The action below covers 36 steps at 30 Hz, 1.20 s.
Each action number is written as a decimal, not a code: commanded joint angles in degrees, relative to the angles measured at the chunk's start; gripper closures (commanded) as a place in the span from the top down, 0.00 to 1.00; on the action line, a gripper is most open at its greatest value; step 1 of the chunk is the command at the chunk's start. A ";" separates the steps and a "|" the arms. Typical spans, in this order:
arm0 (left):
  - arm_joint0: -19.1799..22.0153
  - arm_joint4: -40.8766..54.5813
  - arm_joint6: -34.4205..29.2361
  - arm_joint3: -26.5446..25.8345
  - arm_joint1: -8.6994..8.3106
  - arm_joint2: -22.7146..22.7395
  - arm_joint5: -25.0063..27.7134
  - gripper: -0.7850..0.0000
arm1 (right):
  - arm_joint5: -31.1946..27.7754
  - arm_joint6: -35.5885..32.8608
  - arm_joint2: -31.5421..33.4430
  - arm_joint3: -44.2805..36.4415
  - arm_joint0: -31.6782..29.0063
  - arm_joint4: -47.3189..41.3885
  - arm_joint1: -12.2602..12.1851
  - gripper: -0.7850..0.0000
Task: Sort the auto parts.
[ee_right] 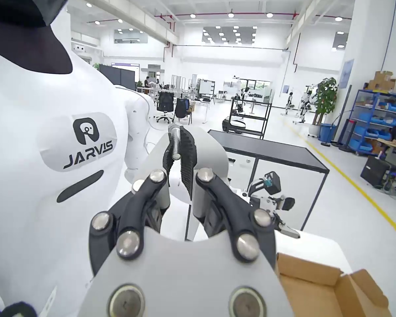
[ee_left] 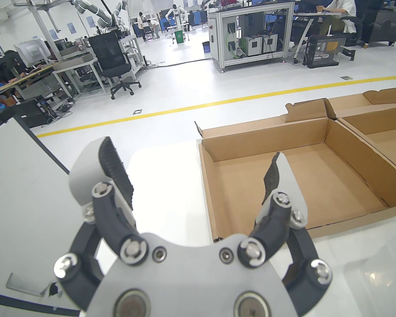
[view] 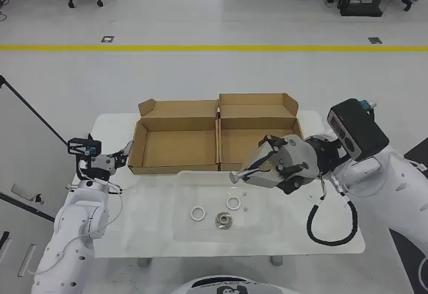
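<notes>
So the right pincer point(ee_right: 179, 148) is clamped tight on a silver threaded metal bolt point(ee_right: 174, 140), which pokes out past its tips. The left pincer point(ee_left: 191, 166) gapes wide, holding nothing.

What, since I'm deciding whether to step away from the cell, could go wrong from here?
1. The bolt is pinched only near the tips of the right tool, so it may slip and drop among the white rings on the table.
2. That tool hangs just before the front wall of the right box, close to the left box; a release could miss or land in the wrong one.
</notes>
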State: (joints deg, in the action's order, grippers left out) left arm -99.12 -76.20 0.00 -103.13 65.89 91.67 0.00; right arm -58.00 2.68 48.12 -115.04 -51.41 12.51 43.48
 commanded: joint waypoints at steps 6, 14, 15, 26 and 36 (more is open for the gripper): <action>0.00 0.00 0.00 0.00 0.00 0.00 0.00 1.00 | 0.00 6.76 -1.23 -0.76 1.71 5.89 0.08 0.00; 0.00 0.00 0.00 0.00 0.00 0.00 0.00 1.00 | 0.27 6.93 -1.20 -0.83 1.56 5.65 0.11 0.00; 0.00 0.00 0.00 0.00 0.00 0.00 0.00 1.00 | 1.14 8.46 -1.00 -1.22 0.82 4.18 0.30 0.00; 0.00 0.00 0.00 0.00 0.00 0.00 0.00 1.00 | 0.00 18.55 -0.68 -3.79 -1.25 -2.69 3.45 0.00; 0.00 0.00 0.00 0.00 0.00 0.00 0.00 1.00 | 0.00 22.93 -2.14 -3.51 0.55 0.26 6.95 0.00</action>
State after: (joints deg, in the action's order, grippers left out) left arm -99.12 -76.20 0.00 -103.13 65.89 91.67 0.00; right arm -58.00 26.30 46.06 -119.32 -50.97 12.11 50.27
